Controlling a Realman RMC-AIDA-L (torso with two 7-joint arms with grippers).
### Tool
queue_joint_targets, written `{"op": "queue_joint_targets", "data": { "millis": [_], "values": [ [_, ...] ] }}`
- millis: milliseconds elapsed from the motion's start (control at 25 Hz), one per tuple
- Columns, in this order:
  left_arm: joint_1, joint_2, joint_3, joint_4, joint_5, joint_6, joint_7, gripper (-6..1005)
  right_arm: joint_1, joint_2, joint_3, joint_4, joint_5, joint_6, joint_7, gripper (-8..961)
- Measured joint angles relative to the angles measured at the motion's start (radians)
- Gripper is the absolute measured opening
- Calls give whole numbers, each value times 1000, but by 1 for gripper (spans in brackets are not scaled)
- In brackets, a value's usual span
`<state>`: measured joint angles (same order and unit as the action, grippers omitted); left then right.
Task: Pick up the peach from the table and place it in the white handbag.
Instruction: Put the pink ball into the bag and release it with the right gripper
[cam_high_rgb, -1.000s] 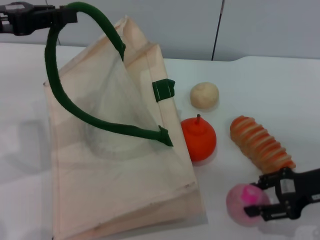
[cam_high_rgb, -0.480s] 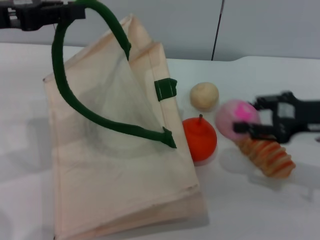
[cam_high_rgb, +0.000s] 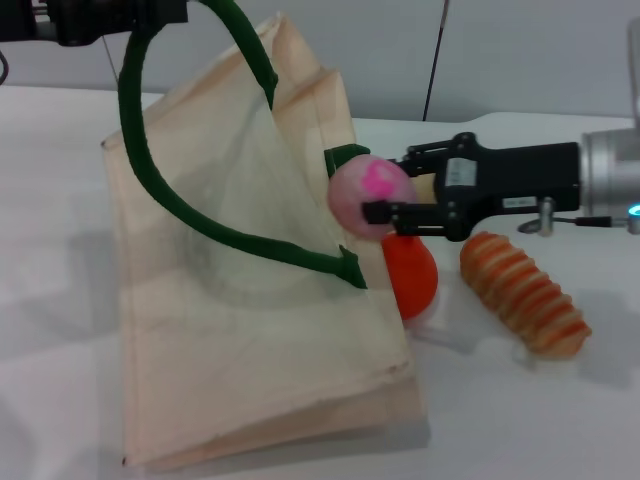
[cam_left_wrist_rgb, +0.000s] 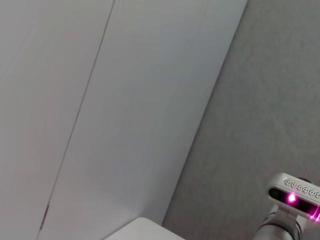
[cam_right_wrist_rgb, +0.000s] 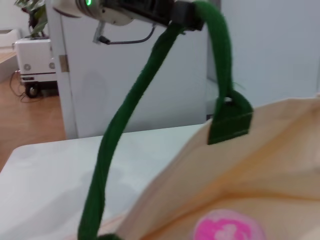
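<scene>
right gripper (cam_high_rgb: 385, 199) clamped (arm extended across), left gripper (cam_high_rgb: 150, 15) raised high, gripping

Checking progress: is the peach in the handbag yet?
Not yet: the peach is held by the right tool at the white handbag mouth, outside.

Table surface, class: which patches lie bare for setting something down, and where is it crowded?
Bare table lies behind and right of the ridged orange roll, and in front of it, right of the white handbag. It is crowded at the bag's right edge: the right pincer holds the peach above the orange fruit. The left pincer lifts the bag's green handle.
</scene>
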<state>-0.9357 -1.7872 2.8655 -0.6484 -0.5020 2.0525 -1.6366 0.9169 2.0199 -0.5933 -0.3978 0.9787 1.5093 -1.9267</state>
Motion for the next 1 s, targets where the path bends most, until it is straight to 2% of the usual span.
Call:
{"op": "queue_joint_targets", "data": {
  "millis": [440,1000],
  "values": [
    [-9,-3,0,0,1,-1,0,235,129,11,-76,153,5,-78,-30,522],
    [-12,-6,0,-1,-2,-2,0,244,171,17,-107,213,2,-127,-49,521]
  ]
}}
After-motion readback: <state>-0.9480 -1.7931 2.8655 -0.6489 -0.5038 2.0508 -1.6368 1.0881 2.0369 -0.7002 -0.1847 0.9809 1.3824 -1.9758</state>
